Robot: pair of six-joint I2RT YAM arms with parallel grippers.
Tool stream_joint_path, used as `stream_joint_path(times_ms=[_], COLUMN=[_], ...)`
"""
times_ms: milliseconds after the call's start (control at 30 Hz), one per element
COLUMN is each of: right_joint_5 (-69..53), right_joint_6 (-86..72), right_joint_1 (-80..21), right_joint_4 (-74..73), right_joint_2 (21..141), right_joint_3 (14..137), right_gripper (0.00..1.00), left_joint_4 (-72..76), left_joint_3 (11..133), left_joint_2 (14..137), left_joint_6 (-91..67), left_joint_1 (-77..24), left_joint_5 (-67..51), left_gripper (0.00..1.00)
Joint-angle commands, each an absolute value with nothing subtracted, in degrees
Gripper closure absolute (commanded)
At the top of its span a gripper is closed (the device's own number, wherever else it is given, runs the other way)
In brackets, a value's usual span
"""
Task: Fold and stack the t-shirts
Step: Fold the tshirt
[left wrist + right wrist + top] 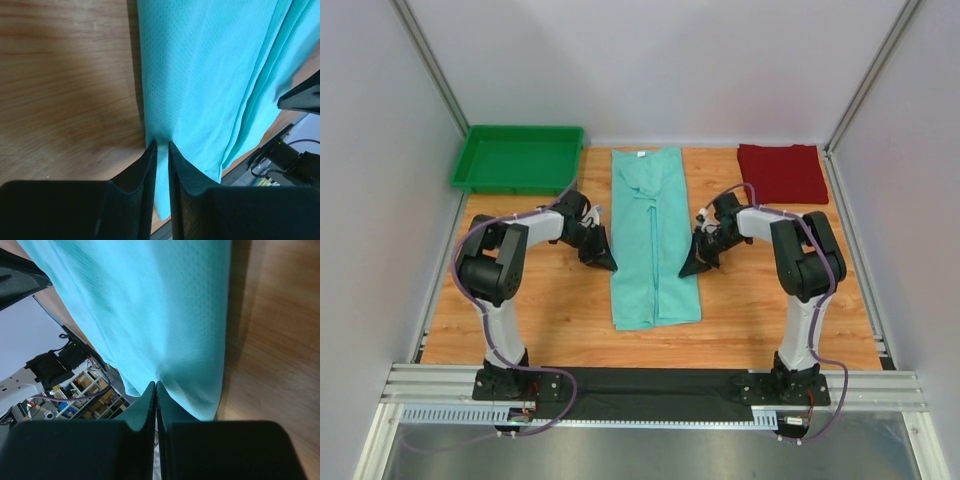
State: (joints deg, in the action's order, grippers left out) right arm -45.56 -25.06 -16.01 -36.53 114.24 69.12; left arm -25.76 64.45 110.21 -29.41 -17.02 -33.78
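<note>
Overhead view: green tray (520, 160) at the far left corner of the wooden table (540, 320). Mint t-shirt (640, 260) lies just right of the tray, folded lengthwise into one long flat strip; its collar end, with a small white label (642, 154), sits level with the tray and the hem end runs toward the arm bases. A seam and an overlapped flap run down its middle. Dark red t-shirt (782, 172) is well to the tray's right, on the same far line, folded into a neat rectangle. Left gripper (605, 262) is at the mint strip's tray-side edge, nearer than the tray; right gripper (688, 268) is at the opposite edge. Left wrist view: fine dotted knit, with stacked fold layers on the side away from the tray. The left claw is narrow, a slim slit between the fingers, its tips at the cloth edge and mint showing in the slit; whether it pinches the cloth cannot be told. Right wrist view: the same dotted mint knit against bare wood. The right claw's fingers are pressed together, tips touching the cloth edge; whether any fabric is caught cannot be told.
</note>
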Motion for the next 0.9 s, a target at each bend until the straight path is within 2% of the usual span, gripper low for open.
stream_joint_path(times_ms=[0, 133, 200, 300, 433, 567, 700, 767, 800, 867], right_joint_5=[-46.2, -46.0, -46.5, -47.9, -49.0, -48.7, -48.3, -48.2, -47.9, -48.1], right_joint_6=[-22.6, -22.7, -24.1, -26.0, -27.5, -26.9, -25.8, -25.4, -25.5, -26.0], right_joint_1=[-16.0, -16.1, -16.1, -16.2, -16.2, -16.3, -16.1, -16.1, -16.1, -16.3], right_joint_4=[-35.8, -38.7, -38.9, -38.2, -37.0, -36.4, -35.2, -35.9, -35.9, -36.1], right_joint_2=[113.1, 109.1, 109.6, 114.0, 118.6, 118.3, 115.0, 113.0, 112.3, 110.1], right_joint_3=[67.6, 70.8, 73.1, 78.2, 81.7, 79.3, 72.9, 72.2, 72.0, 71.9], right_gripper=[1.0, 0.97, 0.97, 0.96, 0.96, 0.98, 0.94, 0.93, 0.93, 0.92], left_joint_4=[-25.7, -28.4, -29.4, -27.7, -25.0, -23.8, -28.6, -30.6, -31.1, -33.5], left_joint_3=[63.5, 63.4, 65.7, 69.9, 74.9, 75.1, 74.9, 74.5, 74.2, 74.6], left_joint_2=[107.2, 97.5, 96.0, 100.4, 110.3, 117.6, 118.3, 115.0, 113.3, 107.9], left_joint_6=[-26.3, -25.6, -25.7, -26.5, -27.2, -26.3, -19.6, -17.9, -17.1, -16.5], left_joint_1=[-17.2, -17.1, -16.7, -16.0, -15.8, -15.8, -15.6, -15.6, -15.6, -15.6], left_joint_5=[-34.3, -32.3, -31.6, -33.6, -36.0, -35.1, -31.3, -30.2, -29.7, -28.7], left_gripper=[0.76, 0.63, 0.62, 0.65, 0.74, 0.78, 0.78, 0.73, 0.64, 0.59])
